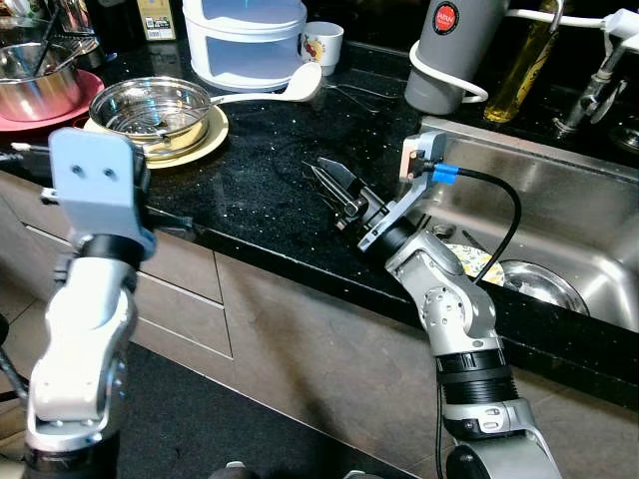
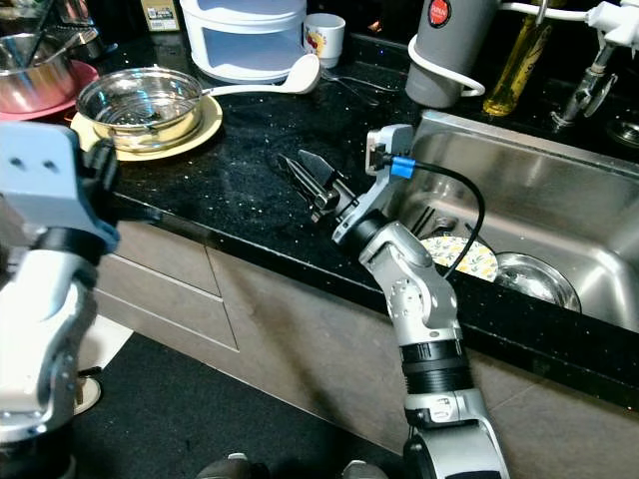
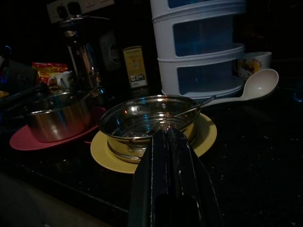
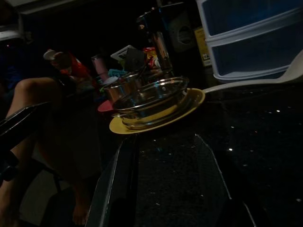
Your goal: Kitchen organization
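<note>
A steel bowl [image 1: 150, 112] sits on a yellow plate [image 1: 208, 140] at the left of the black counter [image 1: 270, 190]. A white ladle [image 1: 290, 88] lies beside it. My left gripper [image 3: 169, 139] is shut and empty, at the counter's front edge, pointing at the bowl [image 3: 142, 124]. Its wrist block [image 1: 95, 180] hides the fingers in the eye views. My right gripper [image 1: 327, 175] hovers low over the bare counter just left of the sink [image 1: 569, 200]. It stands open, with only counter between its fingers [image 4: 116, 184].
A steel pot [image 1: 35, 85] on a pink plate stands at far left. A white stacked container [image 1: 245, 40], cup [image 1: 321, 45], grey appliance [image 1: 449, 50] and oil bottle [image 1: 524, 60] line the back. A patterned plate [image 1: 481, 261] lies in the sink. A person's leg [image 4: 28, 94] shows beside the counter.
</note>
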Controlling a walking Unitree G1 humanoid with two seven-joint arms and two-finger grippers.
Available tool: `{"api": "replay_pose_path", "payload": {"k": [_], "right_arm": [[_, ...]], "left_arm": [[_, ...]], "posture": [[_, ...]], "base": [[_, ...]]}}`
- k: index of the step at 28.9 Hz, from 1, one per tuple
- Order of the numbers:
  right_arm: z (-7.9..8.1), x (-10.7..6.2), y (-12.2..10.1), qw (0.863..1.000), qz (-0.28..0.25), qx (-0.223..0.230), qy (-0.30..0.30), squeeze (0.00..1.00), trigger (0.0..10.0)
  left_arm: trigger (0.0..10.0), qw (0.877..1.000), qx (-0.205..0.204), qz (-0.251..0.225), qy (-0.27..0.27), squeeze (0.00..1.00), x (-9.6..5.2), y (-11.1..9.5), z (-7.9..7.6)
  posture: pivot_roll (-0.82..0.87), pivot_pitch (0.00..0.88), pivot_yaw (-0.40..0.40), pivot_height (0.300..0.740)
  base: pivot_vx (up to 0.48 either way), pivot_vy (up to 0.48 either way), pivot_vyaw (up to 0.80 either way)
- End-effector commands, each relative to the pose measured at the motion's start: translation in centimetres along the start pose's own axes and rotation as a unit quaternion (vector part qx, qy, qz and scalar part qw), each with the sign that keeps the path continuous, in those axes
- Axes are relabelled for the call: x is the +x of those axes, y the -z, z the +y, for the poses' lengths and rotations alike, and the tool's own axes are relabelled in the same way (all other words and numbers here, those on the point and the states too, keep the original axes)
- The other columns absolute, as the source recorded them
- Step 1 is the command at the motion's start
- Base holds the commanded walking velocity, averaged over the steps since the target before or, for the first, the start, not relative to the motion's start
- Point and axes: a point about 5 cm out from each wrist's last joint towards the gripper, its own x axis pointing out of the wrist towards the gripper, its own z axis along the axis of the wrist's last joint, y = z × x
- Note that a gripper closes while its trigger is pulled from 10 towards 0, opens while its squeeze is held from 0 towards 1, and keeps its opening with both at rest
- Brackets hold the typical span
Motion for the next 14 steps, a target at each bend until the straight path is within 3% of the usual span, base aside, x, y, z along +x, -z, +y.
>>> {"api": "replay_pose_path", "payload": {"k": [1,14], "right_arm": [[-0.3,0.0,-0.2,1.000,-0.001,-0.005,0.006,0.00,10.0],[-0.3,0.0,-0.1,1.000,0.000,-0.006,0.008,0.00,10.0]], "left_arm": [[10.0,1.000,-0.004,0.018,0.012,0.00,-0.1,0.7,-0.7],[10.0,0.998,-0.032,0.032,0.031,0.00,-0.2,1.1,-2.4]], "posture": [[0.04,0.055,-0.063,0.732],[0.04,0.059,-0.063,0.732]], "base": [[0.000,0.000,0.00],[0.000,0.020,0.00]]}}
